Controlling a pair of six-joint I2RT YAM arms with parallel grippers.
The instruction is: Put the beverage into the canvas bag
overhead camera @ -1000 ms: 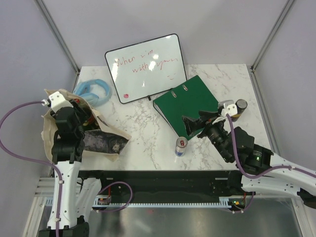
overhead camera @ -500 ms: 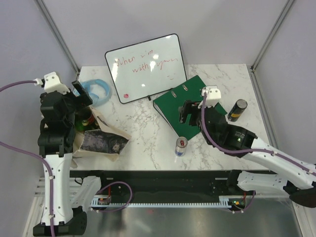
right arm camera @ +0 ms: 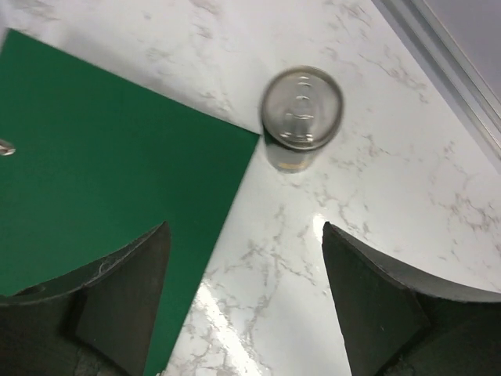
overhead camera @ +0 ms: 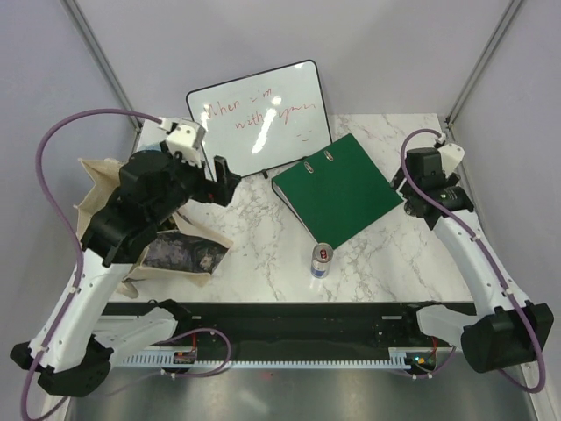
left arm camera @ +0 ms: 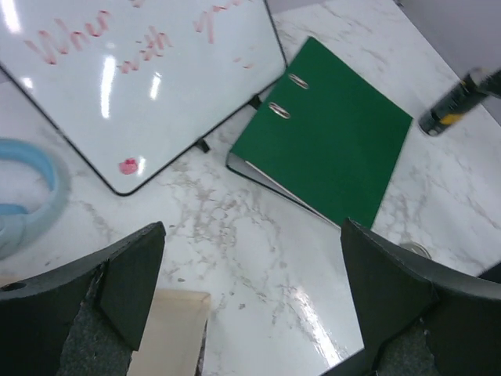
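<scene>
**Upright can at risk of being tipped before it is gripped**

The dark beverage can [right arm camera: 301,117] stands upright just beside the right-hand corner of the green binder [overhead camera: 337,189]; whether the two touch cannot be told. It is seen from above in the right wrist view, ahead of the right claw [right arm camera: 244,229], whose jaws are spread wide and hold nothing.

If the claw is lowered off-centre, the can is likely to be struck on its rim, tipped and set rolling across the worktop [overhead camera: 263,228]. The binder-side finger may also be caught on the binder's edge.

A second, slim can [overhead camera: 321,260] stands just off the binder's near corner and could be knocked during a carry across.

The canvas bag [overhead camera: 180,250] lies slumped well to the left of the binder, and its mouth is not clearly seen to be open. The left claw [left arm camera: 252,227] is released and empty, hanging between bag and binder, so the cloth is not held. A can dropped there may land on folded cloth and roll off.
</scene>
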